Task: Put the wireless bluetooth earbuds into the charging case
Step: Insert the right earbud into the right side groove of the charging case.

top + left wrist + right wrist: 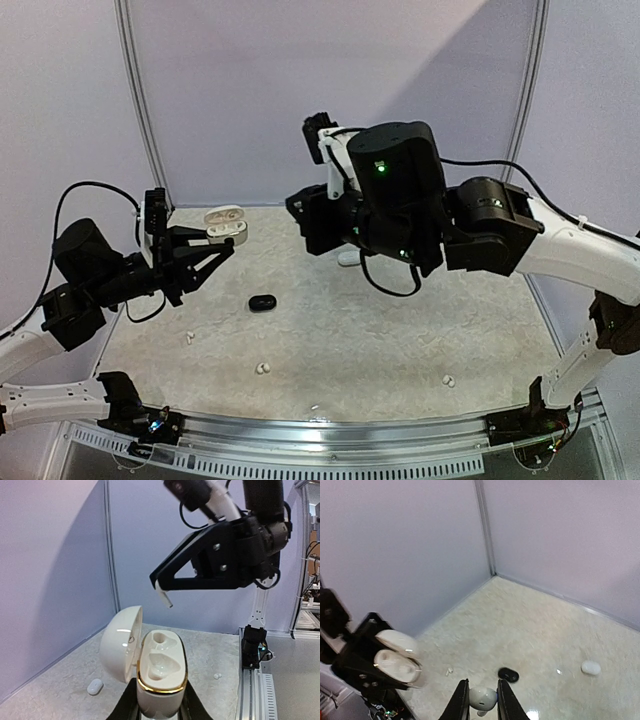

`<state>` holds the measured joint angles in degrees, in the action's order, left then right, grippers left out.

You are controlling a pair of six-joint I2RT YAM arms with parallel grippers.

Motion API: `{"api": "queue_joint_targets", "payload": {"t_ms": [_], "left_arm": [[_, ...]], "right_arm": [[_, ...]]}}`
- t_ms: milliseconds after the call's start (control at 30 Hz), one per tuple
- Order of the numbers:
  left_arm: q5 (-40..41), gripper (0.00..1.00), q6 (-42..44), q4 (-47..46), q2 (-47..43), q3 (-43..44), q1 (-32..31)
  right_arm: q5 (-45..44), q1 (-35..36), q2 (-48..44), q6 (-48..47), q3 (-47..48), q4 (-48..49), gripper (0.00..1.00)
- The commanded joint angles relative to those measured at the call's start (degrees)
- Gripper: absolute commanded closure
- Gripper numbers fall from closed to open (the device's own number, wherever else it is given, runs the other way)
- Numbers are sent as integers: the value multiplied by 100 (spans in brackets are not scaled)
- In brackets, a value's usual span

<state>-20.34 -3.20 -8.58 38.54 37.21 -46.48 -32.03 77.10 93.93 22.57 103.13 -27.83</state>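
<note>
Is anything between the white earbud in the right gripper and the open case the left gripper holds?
Nothing visible. The right gripper pinches the small white earbud; the left gripper holds the glossy white, gold-rimmed charging case, its lid swung aside and both wells uncovered. Only open air lies between them.

Lab test booth, plain partition walls [230, 90]
</note>
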Motion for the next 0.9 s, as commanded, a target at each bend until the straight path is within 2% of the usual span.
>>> {"api": "queue_joint_targets", "payload": {"t_ms": [0,100,300,867], "left_arm": [[-106,100,175,-372,-46,-94,16],[-164,100,150,-325,-74,-89,16],[-214,100,92,-215,-109,-52,16],[-418,100,-171,-242,-108,11,10]], "right_arm": [[181,436,271,-2186,-53,2111,100],[567,571,384,-2965,-76,2698,100],[786,577,519,-3367,-153,2994,100],[552,542,522,-3401,-544,2796,100]]}}
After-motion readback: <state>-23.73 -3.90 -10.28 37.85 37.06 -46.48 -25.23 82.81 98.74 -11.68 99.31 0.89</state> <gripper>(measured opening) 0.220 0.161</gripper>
